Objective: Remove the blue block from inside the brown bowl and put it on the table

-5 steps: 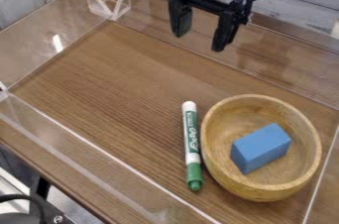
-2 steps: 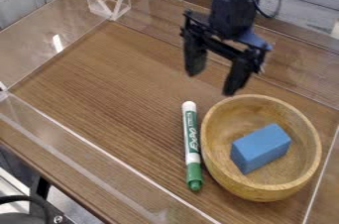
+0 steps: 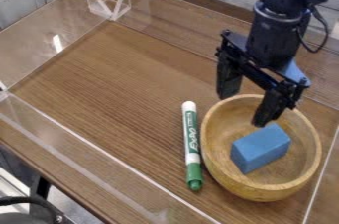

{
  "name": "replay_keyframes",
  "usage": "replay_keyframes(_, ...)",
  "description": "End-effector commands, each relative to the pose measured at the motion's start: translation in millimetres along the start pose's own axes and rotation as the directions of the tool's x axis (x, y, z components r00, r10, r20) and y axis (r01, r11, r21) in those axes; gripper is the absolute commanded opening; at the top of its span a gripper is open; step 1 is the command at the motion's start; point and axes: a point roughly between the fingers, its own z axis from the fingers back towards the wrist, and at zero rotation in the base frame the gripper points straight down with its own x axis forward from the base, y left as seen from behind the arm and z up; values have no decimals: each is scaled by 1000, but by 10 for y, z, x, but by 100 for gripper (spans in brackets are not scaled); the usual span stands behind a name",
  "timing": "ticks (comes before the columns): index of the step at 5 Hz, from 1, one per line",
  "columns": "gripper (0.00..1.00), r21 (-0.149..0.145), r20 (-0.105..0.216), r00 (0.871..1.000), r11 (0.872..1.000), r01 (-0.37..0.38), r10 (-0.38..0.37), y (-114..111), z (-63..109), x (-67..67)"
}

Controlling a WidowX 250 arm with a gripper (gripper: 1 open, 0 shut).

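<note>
Spanning the whole view, the worktop [image 3: 106, 79] is wood-grain w/ clear acrylic walls [image 3: 40, 134] round its edges; plenty of bare surface left of the bowl for a drop-off. Next in size, the arm has swung from the far side of the worktop across to the right and down, so the pincer [image 3: 256, 87] now hangs over the far rim of the brown bowl [image 3: 307, 164], pointing straight down, fingers spread wide apart, nothing btwn them. That shift likely means the approach is nearly done, grasp not yet begun. The green marker [image 3: 192, 145] lies just beside the bowl's left rim, unmoved. Smallest, the blue block [image 3: 261, 148] sits inside the bowl, near centre, just below and in front of the fingertips, untouched.
</note>
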Motion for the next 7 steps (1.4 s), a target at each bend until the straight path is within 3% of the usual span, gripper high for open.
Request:
replay_keyframes(1, 100, 4, 77, 997, 1000, 11, -12, -105, 131, 19)
replay_keyframes(4, 100, 11, 146, 988, 999, 40, -41, -413, 39, 12)
replay_keyframes(5, 100, 13, 173, 984, 999, 48, -50, -440, 3, 28)
replay_keyframes(7, 100, 18, 196, 979, 999, 47, -50, -420, -1, 39)
